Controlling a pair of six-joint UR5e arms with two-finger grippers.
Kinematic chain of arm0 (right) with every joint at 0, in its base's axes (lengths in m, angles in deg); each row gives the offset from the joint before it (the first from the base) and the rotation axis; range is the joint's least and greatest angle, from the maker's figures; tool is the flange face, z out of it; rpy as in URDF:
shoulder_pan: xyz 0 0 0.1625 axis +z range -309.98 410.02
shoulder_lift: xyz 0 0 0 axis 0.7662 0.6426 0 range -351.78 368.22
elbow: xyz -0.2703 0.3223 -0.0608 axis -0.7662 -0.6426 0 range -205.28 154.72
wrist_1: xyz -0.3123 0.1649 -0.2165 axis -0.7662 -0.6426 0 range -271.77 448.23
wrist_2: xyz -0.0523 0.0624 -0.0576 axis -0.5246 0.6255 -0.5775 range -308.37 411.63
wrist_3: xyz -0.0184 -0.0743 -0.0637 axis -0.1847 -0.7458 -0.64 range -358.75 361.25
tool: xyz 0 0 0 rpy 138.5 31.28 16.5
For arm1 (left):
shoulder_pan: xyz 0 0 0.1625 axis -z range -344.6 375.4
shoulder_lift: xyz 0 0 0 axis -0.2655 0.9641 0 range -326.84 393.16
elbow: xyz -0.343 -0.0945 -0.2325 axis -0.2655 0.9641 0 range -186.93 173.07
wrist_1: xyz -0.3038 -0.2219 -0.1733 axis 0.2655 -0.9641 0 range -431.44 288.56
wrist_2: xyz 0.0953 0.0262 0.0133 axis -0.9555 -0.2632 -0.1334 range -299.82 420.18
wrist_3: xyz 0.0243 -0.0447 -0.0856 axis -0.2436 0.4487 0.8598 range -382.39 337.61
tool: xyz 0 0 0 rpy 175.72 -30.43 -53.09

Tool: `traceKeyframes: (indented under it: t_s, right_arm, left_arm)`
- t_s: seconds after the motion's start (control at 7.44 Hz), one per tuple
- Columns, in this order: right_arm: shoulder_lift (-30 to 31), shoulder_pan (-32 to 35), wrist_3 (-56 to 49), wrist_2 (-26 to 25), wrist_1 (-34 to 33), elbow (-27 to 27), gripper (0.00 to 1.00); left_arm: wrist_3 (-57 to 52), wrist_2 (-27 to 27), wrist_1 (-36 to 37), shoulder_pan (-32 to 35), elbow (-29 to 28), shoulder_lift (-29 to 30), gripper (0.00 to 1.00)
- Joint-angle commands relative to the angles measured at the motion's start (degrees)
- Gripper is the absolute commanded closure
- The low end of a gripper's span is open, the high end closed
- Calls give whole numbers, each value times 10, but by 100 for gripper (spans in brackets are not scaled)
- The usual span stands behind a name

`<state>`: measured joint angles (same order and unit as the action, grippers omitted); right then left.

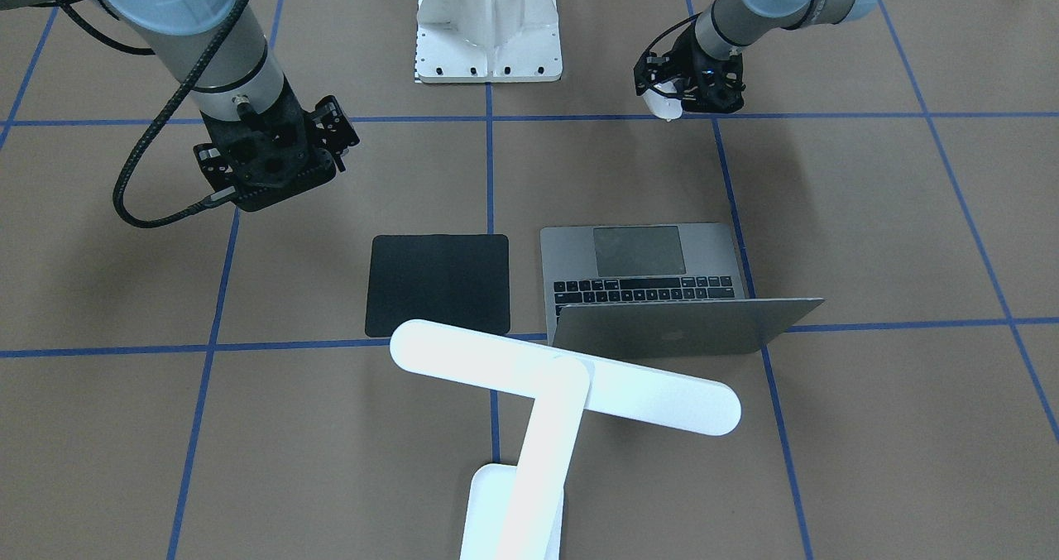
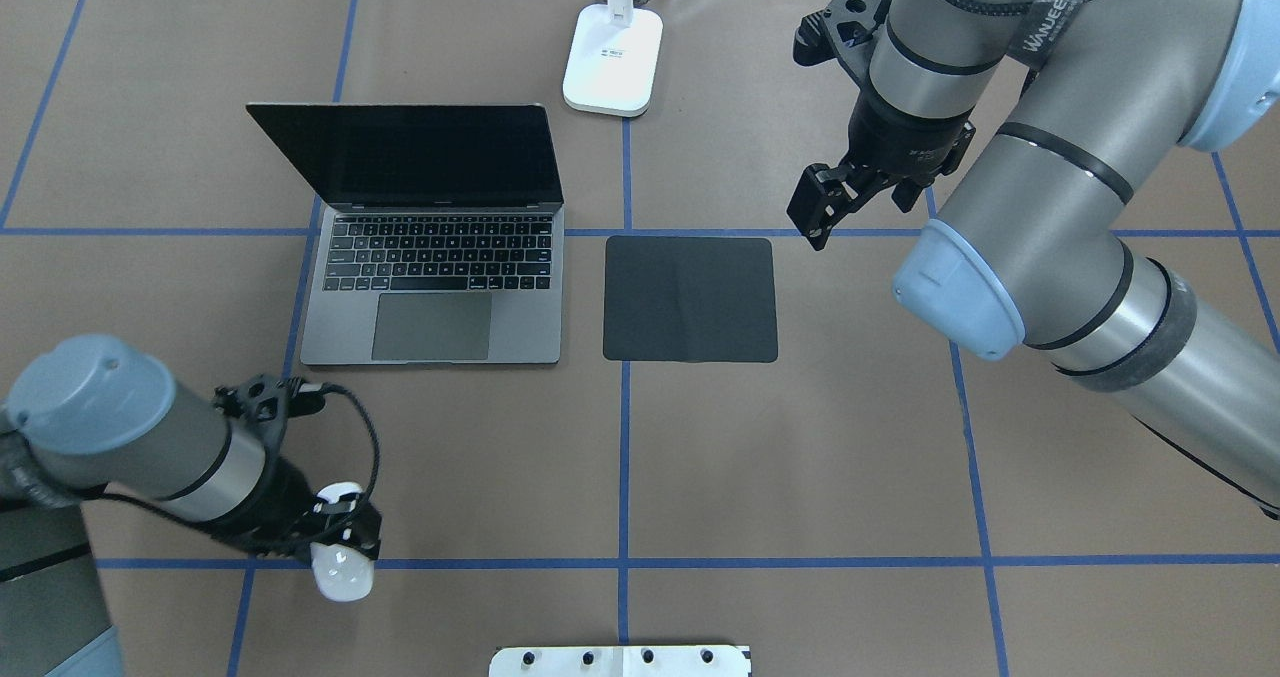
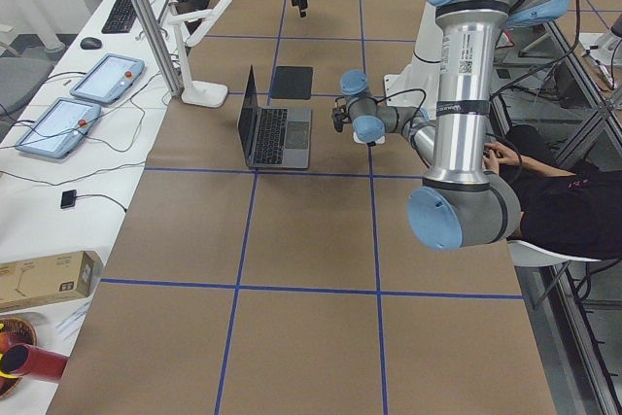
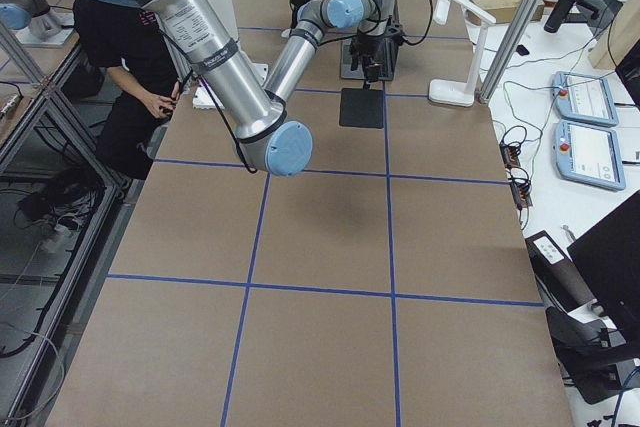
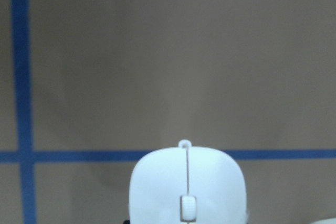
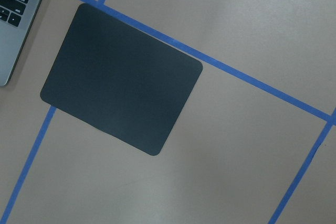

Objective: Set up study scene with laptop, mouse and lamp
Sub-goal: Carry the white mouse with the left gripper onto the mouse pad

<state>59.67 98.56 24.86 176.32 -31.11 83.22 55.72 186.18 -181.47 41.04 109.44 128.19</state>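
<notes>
Partly hidden items first.

- Lamp [image 1: 563, 382]: far centre of the table [image 2: 800, 457]. The overhead view cuts it off above the base. In the front view the bar head covers one edge of the pad [image 2: 690, 299] and the lower edge of the laptop lid, and the base runs off the frame.
- Pedestal [image 1: 488, 31]: near centre, cut off by the frame edge in both the front and overhead views.
- Mouse [image 2: 342, 572]: near left, nearer than the laptop and over a blue tape line. It is gripped in the left claw [image 2: 345, 539]. The left wrist view shows only its front half, with wheel and centre line. It is clear of the table.
- Left claw fingers: mostly hidden by the mouse and the claw body.
- Right claw [image 1: 273, 159]: far right, above the table and beyond the pad's right edge. Its jaws look spread apart and hold nothing. No fingers show in its wrist view.
- Laptop [image 2: 430, 287]: left of centre, lid open, screen dark, just beside the pad's left edge and apart from it.
- Pad: flat at the centre of the table.
</notes>
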Motion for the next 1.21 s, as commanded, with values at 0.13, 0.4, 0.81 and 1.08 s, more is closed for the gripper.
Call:
traceKeyframes:
  t_s: [0.13,0.4,0.81,1.08]
  right_arm:
    - [12,2,2,-1,2,0,0]
    - [22,13,2,-1,2,6,0]
    - [51,44,1,5,2,17,0]
    - [57,55,1,6,2,17,0]
  left_arm:
    - [-37,-1,102,48,-29,134,33]
    - [-37,-1,102,73,-99,230,33]
    - [-37,-3,102,78,-218,357,33]
    - [-64,-34,102,78,-306,434,33]
